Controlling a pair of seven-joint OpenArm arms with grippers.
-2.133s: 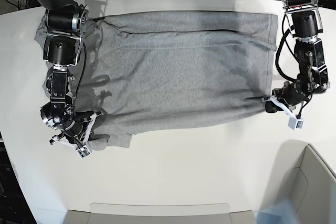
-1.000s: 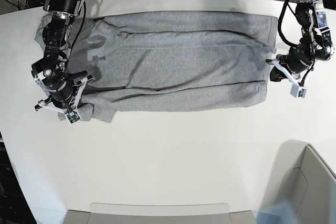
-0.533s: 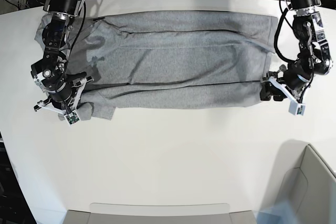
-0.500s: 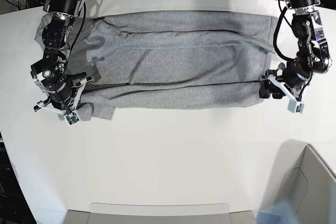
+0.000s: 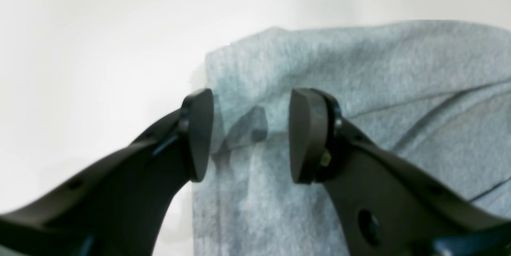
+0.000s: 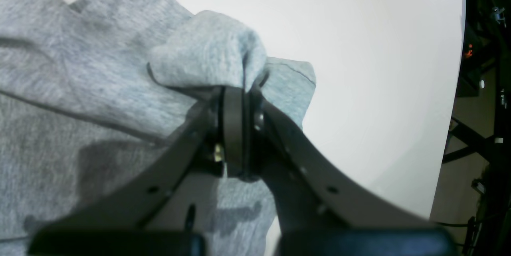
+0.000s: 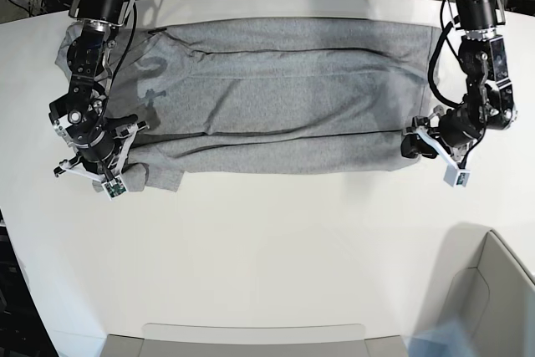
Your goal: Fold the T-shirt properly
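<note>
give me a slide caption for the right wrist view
Right pincer shut on a bunched corner of the grey T-shirt.

text: none legible | T-shirt [image 7: 276, 98]: plain grey side showing | labels: none

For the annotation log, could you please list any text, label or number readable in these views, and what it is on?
None can be read: the T-shirt shows only plain grey cloth in all three views.
The left gripper and right gripper show no markings.
</note>
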